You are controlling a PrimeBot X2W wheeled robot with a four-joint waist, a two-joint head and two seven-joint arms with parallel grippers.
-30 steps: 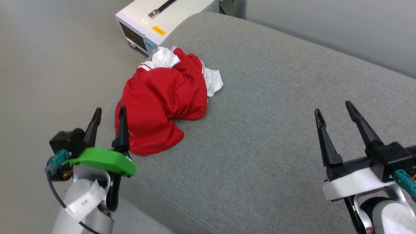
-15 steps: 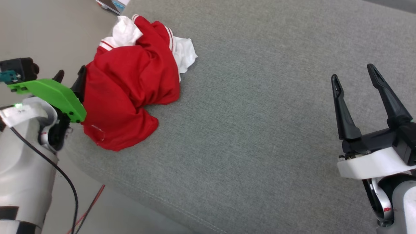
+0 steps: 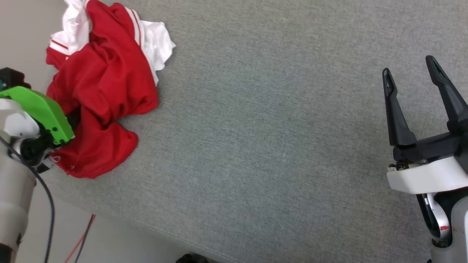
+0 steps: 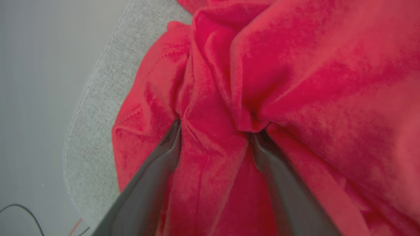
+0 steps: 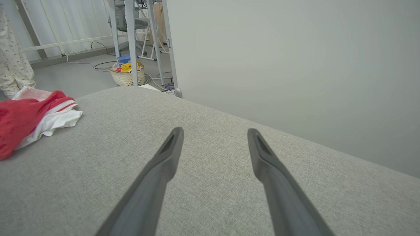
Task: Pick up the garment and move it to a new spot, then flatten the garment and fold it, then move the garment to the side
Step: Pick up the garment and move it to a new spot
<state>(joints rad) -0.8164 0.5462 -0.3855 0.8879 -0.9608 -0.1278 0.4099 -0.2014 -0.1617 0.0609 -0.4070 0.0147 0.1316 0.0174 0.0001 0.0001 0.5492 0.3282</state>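
The garment (image 3: 106, 91) lies crumpled in a red heap with white sleeves at the left end of the grey cushion (image 3: 274, 146). My left gripper (image 4: 216, 129) is pushed into the heap's near left side. Its fingers stand open with a ridge of red cloth (image 4: 210, 157) between them, and the tips are sunk into folds. In the head view its green mount (image 3: 40, 109) shows while the cloth hides the fingers. My right gripper (image 3: 409, 65) hovers open and empty over bare cushion far to the right. The right wrist view has the garment (image 5: 19, 114) at its left edge.
The cushion's front edge (image 3: 146, 226) runs along the bottom left, with cables (image 3: 84, 233) on the floor below. Beyond the cushion stand a wicker basket (image 5: 127, 73), metal table legs (image 5: 131, 42) and a person's leg in patterned trousers (image 5: 10, 65). A plain wall (image 5: 295, 65) backs the right side.
The head camera has tilted down and the picture has shifted. My left gripper has gone from beside the garment's edge into its folds. The right gripper has stayed open but moved lower and sideways.
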